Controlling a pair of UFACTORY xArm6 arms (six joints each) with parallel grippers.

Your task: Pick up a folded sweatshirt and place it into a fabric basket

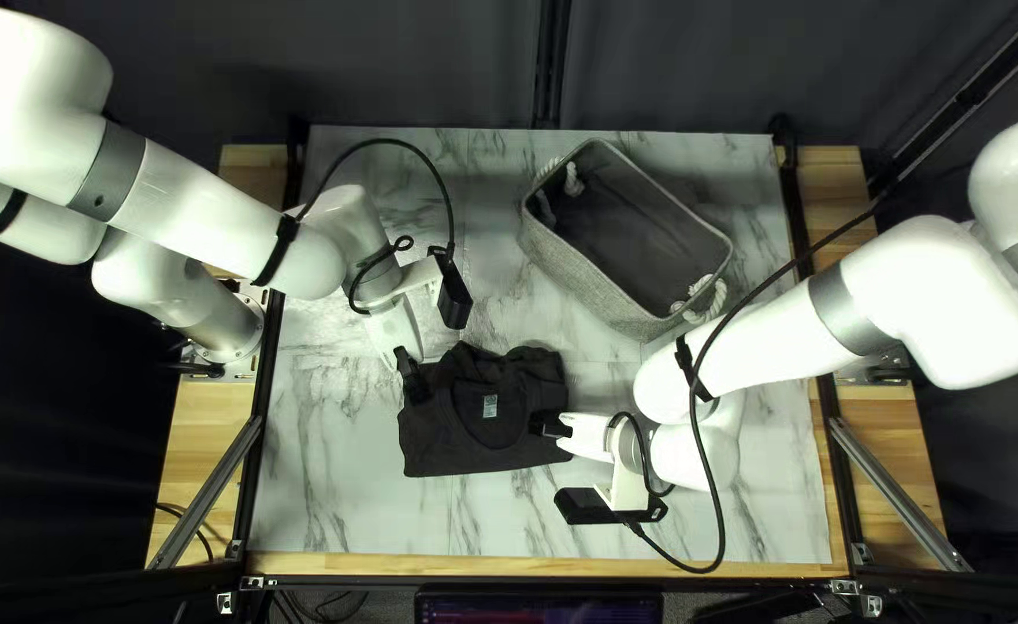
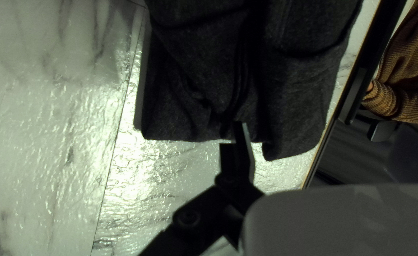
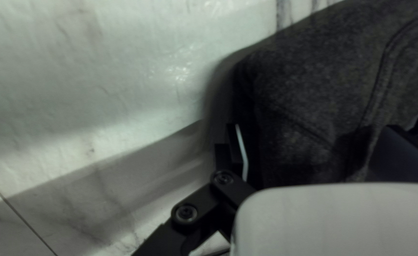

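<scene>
Sweatshirt (image 1: 446, 442): folded, on table (image 1: 336, 485), outside basket (image 1: 584, 277).
Left gripper (image 1: 414, 379) and right gripper (image 1: 548, 425): fingers spread, at opposite sides.

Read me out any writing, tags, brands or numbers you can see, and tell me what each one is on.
No text here is legible enough to quote.
Pale label at the neck of the folded sweatshirt: print too small to read.
Monitor at the bottom of the top left view: nothing readable.
Fabric basket: no lettering visible.
</scene>
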